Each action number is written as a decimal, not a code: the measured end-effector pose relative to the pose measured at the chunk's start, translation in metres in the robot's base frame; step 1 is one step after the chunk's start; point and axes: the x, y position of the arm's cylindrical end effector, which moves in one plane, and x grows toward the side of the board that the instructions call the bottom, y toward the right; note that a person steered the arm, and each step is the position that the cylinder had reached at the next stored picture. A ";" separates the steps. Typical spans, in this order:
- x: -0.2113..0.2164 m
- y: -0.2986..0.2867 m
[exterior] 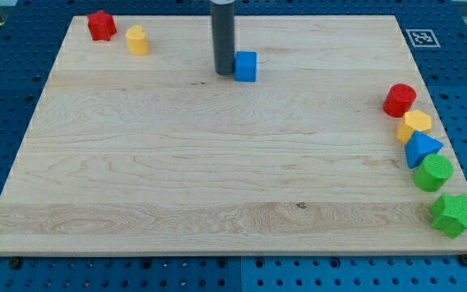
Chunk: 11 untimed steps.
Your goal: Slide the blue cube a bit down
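The blue cube sits on the wooden board near the view's top, a little right of centre. My tip is the lower end of the dark rod. It stands just left of the blue cube, touching or nearly touching its left side.
A red star block and a yellow block lie at the top left. Along the right edge lie a red cylinder, a yellow block, a blue triangular block, a green cylinder and a green star block.
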 end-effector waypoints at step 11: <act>-0.027 0.193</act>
